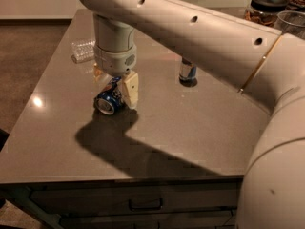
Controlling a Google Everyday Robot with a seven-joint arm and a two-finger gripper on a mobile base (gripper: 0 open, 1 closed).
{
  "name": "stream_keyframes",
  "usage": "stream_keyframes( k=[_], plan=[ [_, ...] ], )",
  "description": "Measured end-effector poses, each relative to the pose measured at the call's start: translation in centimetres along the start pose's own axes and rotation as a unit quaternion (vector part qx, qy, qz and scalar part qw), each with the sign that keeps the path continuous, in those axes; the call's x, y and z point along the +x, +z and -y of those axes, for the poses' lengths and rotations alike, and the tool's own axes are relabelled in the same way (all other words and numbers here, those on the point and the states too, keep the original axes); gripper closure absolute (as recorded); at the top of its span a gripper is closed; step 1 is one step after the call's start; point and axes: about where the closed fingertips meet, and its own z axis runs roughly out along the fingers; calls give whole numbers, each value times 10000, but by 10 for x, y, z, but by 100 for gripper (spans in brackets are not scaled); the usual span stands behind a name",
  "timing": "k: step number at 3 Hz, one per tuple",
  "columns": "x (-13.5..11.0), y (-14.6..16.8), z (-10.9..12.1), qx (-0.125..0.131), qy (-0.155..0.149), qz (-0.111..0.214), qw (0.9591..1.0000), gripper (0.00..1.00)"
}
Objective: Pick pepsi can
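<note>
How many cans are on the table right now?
2. The pepsi can lies on its side under the gripper; a slim can stands upright farther back, partly behind the arm, which may hide more.

Single high close view, down arm (200,30) onto tool (116,92) over table (200,128).

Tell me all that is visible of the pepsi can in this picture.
The pepsi can is short and blue with white marks and a silver end; it looks metal. It lies on its side on the grey table, its end facing near left. The gripper hangs just over it, hiding its far part; contact cannot be told.
</note>
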Motion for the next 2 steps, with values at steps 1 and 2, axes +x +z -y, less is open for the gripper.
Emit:
stream_keyframes(
  k=[1, 2],
  plan=[
    [1, 3, 1, -131, 43, 43, 9999, 49],
    [5, -19, 1, -32, 159, 202, 9997, 80]
  ],
)
